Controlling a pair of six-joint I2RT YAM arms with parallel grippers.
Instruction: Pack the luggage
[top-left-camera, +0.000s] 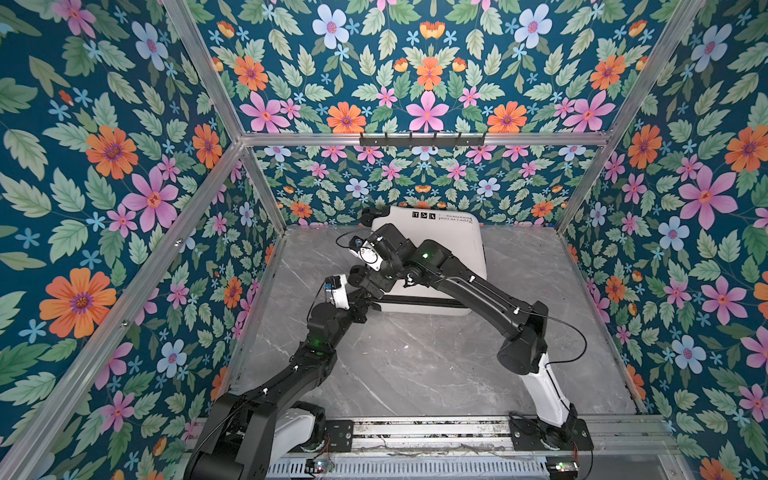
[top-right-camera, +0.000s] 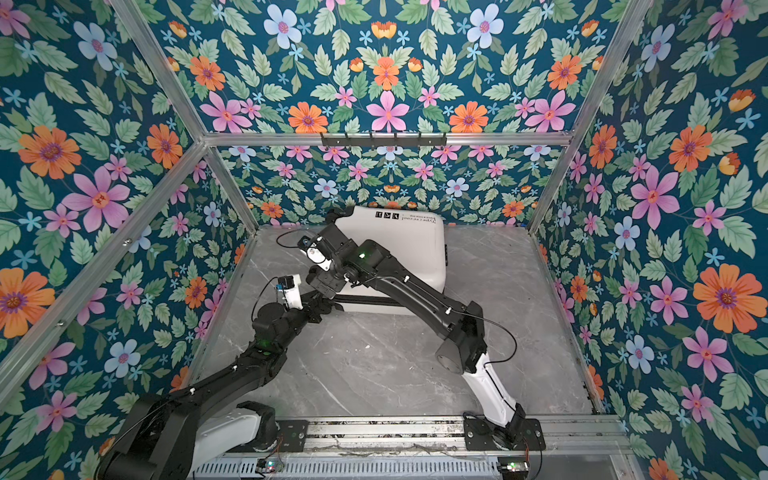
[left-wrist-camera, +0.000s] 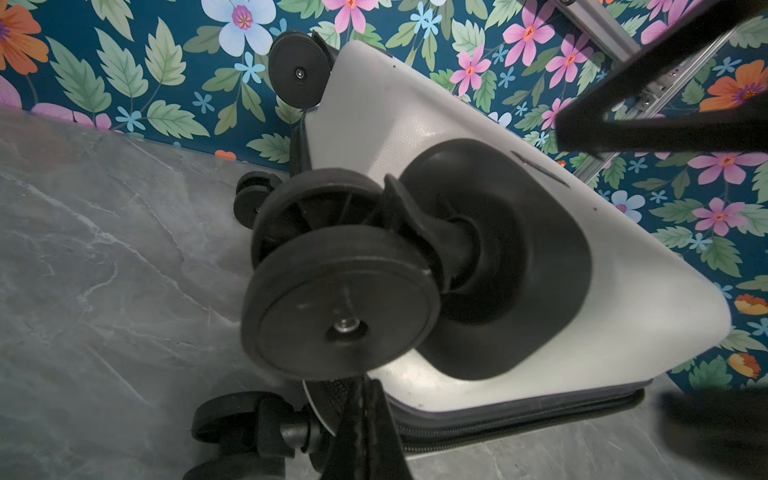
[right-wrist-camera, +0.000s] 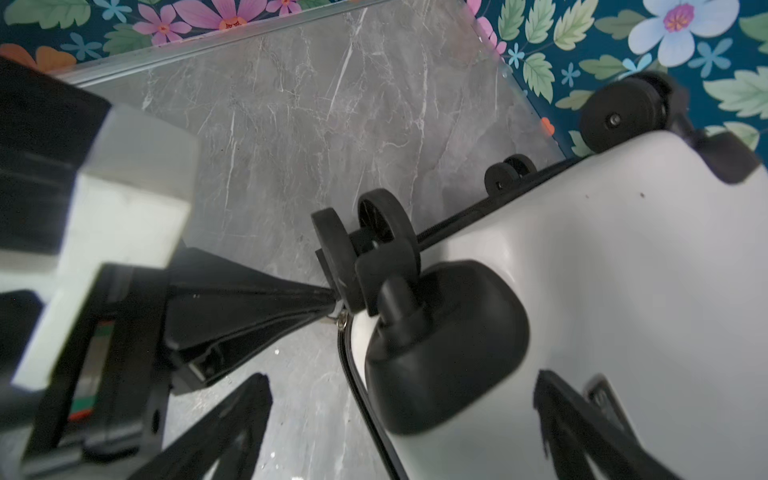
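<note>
luggage (top-left-camera: 449, 253) lies flat on the grey marble desk (top-left-camera: 415, 365), at the middle of the far edge, close by the flowered wall (top-left-camera: 415, 178). it is a small white hard case and it is closed, with the black zipper (left-wrist-camera: 519, 411) running along its side. black printed text (top-left-camera: 455, 219) and three square icons (top-left-camera: 424, 215) stand on the shell near the far edge. both arms reach to the near left corner of the case. the right gripper (right-wrist-camera: 399, 376) hangs above that corner with its fingers (right-wrist-camera: 253, 395) spread wide, one over the desk and one over the white shell, and it grips nothing. the left gripper (right-wrist-camera: 330, 303) is low at the near left side, and its fingers are pressed together on the small metal zipper pull (right-wrist-camera: 339, 321), just beside the double wheel (left-wrist-camera: 340, 299) of this corner. three other black wheels show on the left end of the case, two of them low near the desk and one raised (left-wrist-camera: 297, 70).
</note>
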